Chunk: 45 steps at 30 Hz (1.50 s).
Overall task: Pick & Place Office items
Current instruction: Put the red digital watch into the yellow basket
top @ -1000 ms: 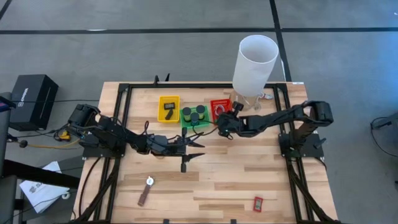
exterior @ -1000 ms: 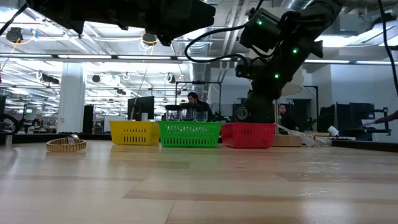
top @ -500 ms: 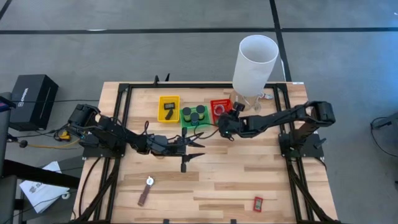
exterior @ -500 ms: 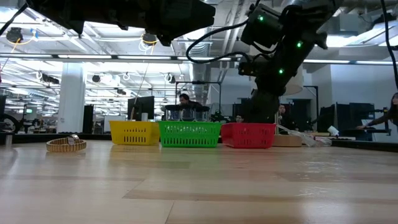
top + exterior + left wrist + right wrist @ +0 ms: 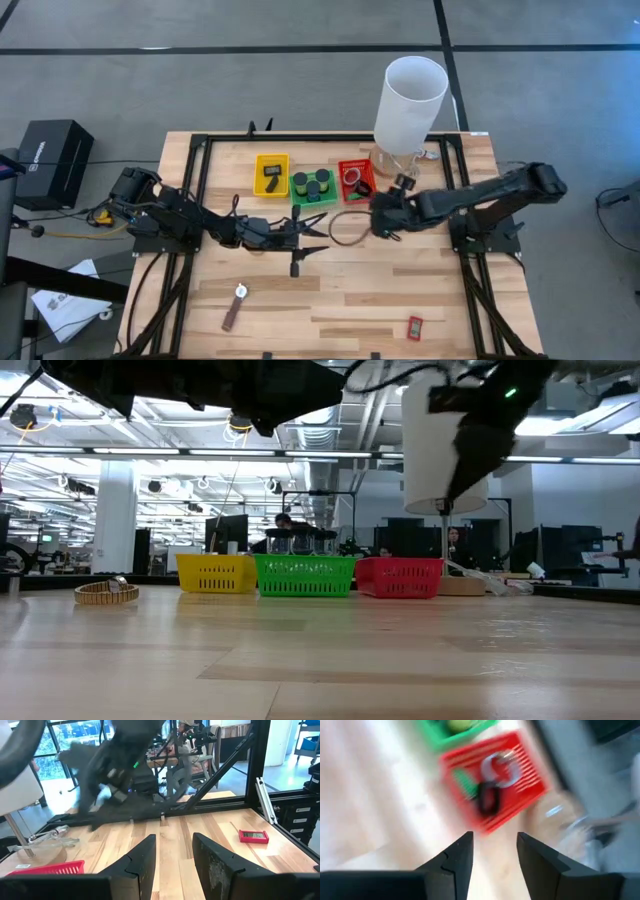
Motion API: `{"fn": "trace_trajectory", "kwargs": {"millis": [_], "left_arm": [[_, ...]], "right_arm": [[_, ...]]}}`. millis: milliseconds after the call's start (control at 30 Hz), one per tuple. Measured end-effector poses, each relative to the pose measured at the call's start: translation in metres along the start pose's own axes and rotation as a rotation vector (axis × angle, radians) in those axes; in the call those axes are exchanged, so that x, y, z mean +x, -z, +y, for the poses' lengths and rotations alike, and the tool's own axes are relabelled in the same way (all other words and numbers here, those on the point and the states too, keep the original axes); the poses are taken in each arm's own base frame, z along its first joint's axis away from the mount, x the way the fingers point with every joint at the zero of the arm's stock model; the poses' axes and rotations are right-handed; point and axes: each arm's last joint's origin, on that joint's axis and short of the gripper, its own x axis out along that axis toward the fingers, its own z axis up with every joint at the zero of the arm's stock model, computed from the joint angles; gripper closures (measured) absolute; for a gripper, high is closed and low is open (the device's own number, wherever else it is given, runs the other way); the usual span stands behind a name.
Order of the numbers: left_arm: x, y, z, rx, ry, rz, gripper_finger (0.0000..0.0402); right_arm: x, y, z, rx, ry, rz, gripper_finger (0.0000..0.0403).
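The right gripper (image 5: 378, 222) hung above the worktop just in front of the red tray (image 5: 344, 166), its fingers (image 5: 457, 857) apart and holding nothing. That tray held a ring (image 5: 501, 764), a black clip (image 5: 487, 800) and a green clip (image 5: 466, 784). The left gripper (image 5: 318, 228) waited mid-worktop, fingers apart, empty. A red rectangle (image 5: 415, 327) lay near the front edge, a brown strip (image 5: 231, 317) towards the front-left corner.
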Motion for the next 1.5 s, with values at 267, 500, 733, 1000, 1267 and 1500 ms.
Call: {"fn": "trace_trajectory", "kwargs": {"millis": [267,500,733,1000,1267,1500], "left_arm": [[0.000,0.001,0.000,-0.002,0.000,0.003,0.0280],[0.000,0.001,0.000,-0.002,0.000,0.002,0.0280],[0.000,0.000,0.000,-0.003,0.000,-0.001,0.0280],[0.000,0.000,0.000,-0.157,0.002,-0.007,0.0280],[0.000,0.000,0.000,-0.185,0.001,-0.007,0.0280],[0.000,-0.001,0.000,-0.185,0.001,-0.008,0.0280]], "right_arm": [[-0.051,0.030,0.020,-0.098,-0.288,0.049,0.0260],[-0.085,0.054,0.045,-0.320,-0.603,0.098,0.0264],[-0.099,0.059,0.062,-0.488,-0.729,-0.017,0.0269],[-0.096,0.041,0.073,-0.485,-0.963,-0.082,0.0280],[-0.100,0.047,0.079,-0.628,-1.045,-0.097,0.0245],[-0.110,0.061,0.092,-0.739,-1.067,-0.107,0.0187]]}}
